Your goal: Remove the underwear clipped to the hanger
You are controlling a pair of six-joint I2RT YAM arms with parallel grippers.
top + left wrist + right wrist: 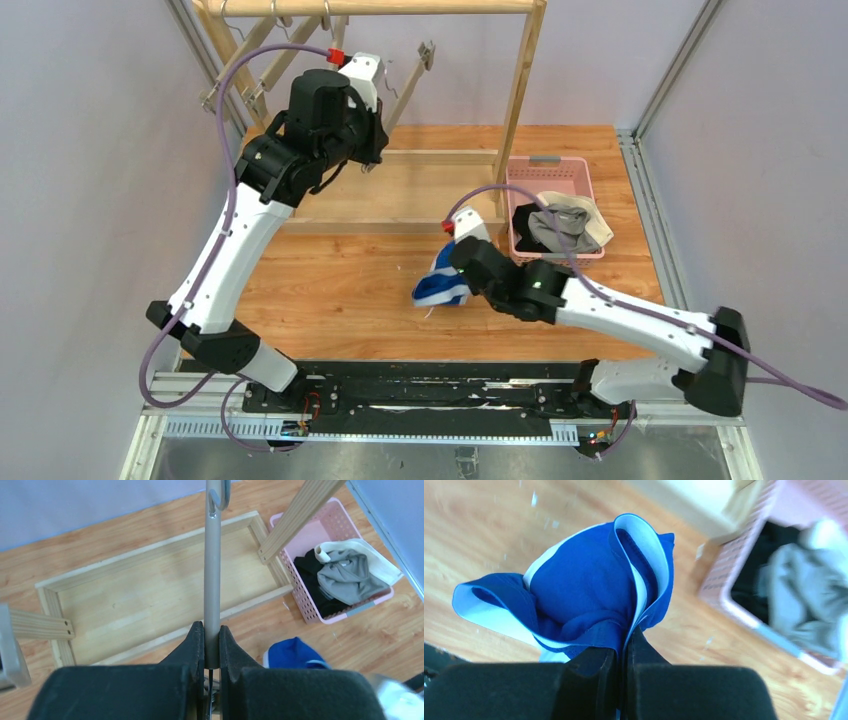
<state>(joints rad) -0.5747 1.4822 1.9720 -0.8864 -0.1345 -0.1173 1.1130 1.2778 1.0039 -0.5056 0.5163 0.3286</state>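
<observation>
- The bright blue cloth briefs with white trim point(584, 590) are off the hanger and bunched in your right fingers point(633, 650), which are pressed together on a fold of blue fabric beside the white band. From overhead, the briefs sit over the counter, just near-left of the basket. You cannot tell from these views whether they touch the wood.
- Expect them to handle as light, limp cloth that droops and swings, holds no shape and will not break. A doubled fold by the trim looks like a sound place to hold. A single thin layer would probably slip more easily.
- Your left fingers point(199, 640) are clamped on the wooden hanger bar point(212, 570), which runs away from them to a hook. This is near the middle, under the wooden rack point(520, 90). No cloth shows on that bar or on the metal clip point(427, 52) in the overhead view.
- The grey briefs point(350, 577) and black briefs point(307, 565) lie in the pink plastic basket point(300, 597) at the far right, with a cream cloth point(370, 555) beside them.
- The counter point(340, 290) is smooth wood-grain board, so loose cloth would likely slide on it. Pale walls and aluminium rails close in on the left and right, so keep your swings short.
</observation>
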